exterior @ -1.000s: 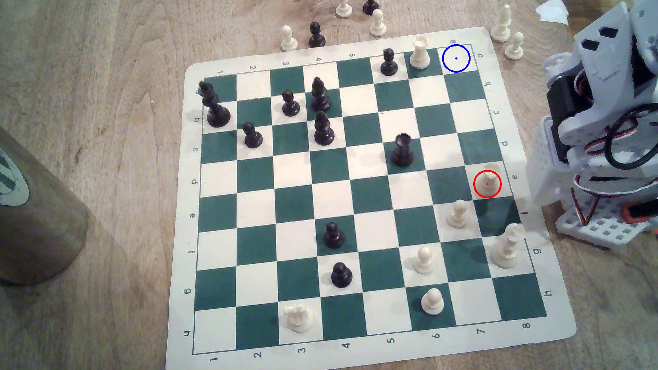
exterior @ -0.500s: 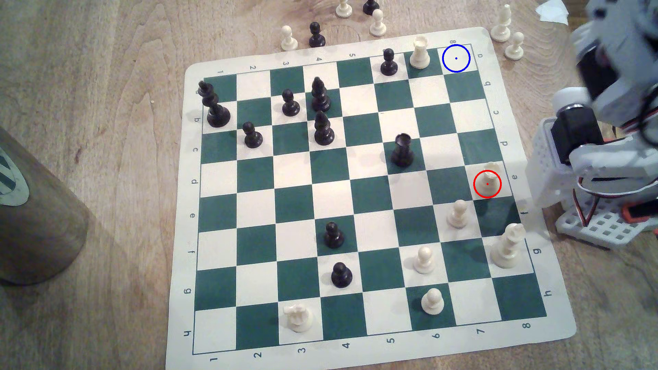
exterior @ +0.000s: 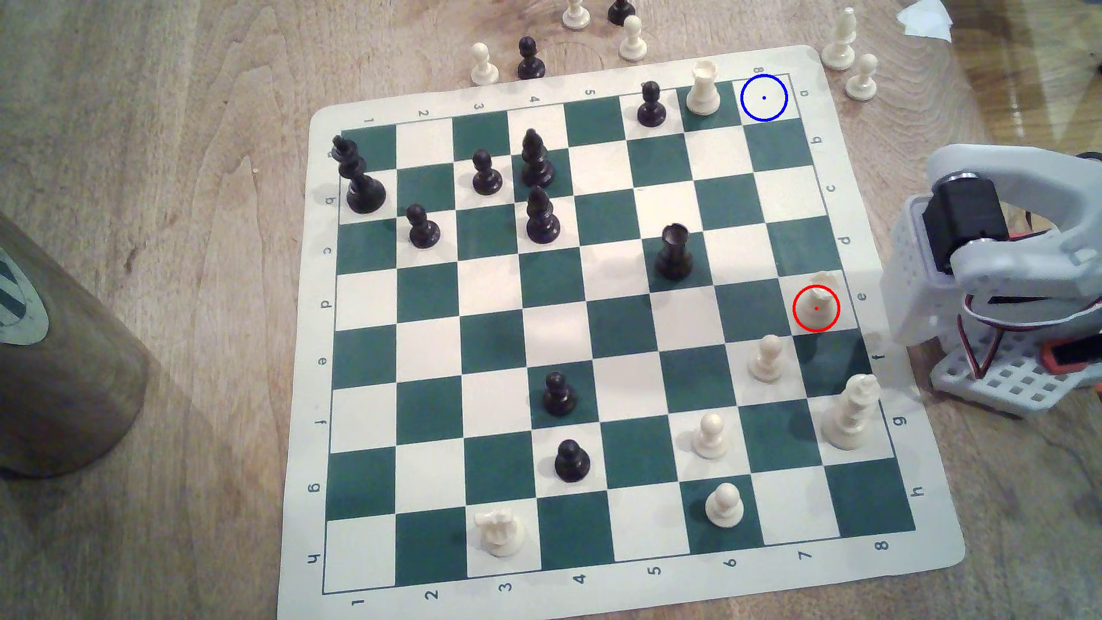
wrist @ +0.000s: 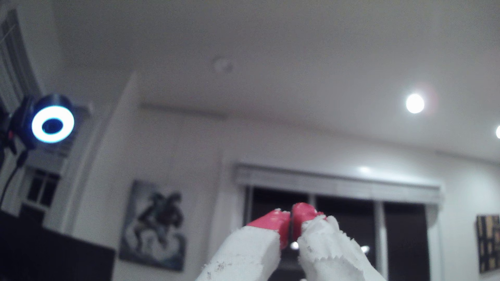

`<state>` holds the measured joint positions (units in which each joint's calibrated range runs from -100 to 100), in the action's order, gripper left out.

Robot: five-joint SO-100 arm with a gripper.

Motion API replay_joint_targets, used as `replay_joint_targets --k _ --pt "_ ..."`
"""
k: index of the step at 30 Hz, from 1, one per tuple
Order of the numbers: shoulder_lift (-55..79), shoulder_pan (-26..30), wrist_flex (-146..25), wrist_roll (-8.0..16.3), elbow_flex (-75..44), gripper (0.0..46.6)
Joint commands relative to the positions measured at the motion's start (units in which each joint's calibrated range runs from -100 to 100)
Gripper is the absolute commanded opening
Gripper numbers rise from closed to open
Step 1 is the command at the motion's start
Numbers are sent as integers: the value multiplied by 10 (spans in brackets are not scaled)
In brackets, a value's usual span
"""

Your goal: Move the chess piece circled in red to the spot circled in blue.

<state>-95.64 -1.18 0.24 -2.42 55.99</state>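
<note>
Swinging up and away from the board, the arm has changed most in the last second: the bulky upper links that crowded the exterior view's right edge have lifted out of that corner, leaving the grey shoulder bracket and black servo of the arm's base (exterior: 978,232) beside the mat. In the wrist view the red-tipped, white-wrapped gripper (wrist: 291,216) points toward a ceiling and a dark window, its two tips pressed together with nothing between them.

Nothing on the green-and-white chessboard mat (exterior: 894,369) has shifted. The cream-white plastic rook with the notched top, ringed in red (exterior: 820,301), stands upright on its white square at the mat's edge nearest the arm's base, a ball-headed cream pawn (exterior: 767,357) just beside it diagonally. The white corner square ringed in blue (exterior: 764,98) lies along that same edge of the mat, well apart from the red-ringed rook, with a second cream rook (exterior: 702,89) on the green square next to it.

Judging by this, the pick has not begun; the arm appears only to be unfolding, and must part its tips before descending on the rook.
</note>
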Motion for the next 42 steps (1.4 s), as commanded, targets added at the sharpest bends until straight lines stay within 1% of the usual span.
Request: replay_joint_targets --k 1,2,3,6,8,10,11,13,15,16,19,20,23,24,26,28,31,34,37,42 --pt "1 -21 -174 3 -97 1" --pt "1 -24 -241 13 -118 1" --pt "1 -28 -293 16 -135 1" --pt "1 -63 -443 15 -168 1" --pt "1 -59 -536 31 -176 2" --pt "7 -57 -609 34 -178 2" --pt "14 -57 -675 38 -179 2" --pt "18 -57 -726 41 -182 2" --pt "26 -59 -787 42 -195 2" --pt "40 -59 -853 40 -209 2" --pt "62 -67 -921 42 -209 2" --pt "80 -66 -952 45 -206 3" --pt "108 -61 -970 62 -194 29" --pt "118 -61 -970 70 -167 67" --pt "134 -62 -975 75 -145 121" --pt "158 -65 -984 74 -134 140" --pt "220 -66 -997 77 -133 141" --pt "275 -63 -997 90 -124 140" --pt "293 -67 -992 93 -94 142" --pt "296 -70 -975 94 -6 142"
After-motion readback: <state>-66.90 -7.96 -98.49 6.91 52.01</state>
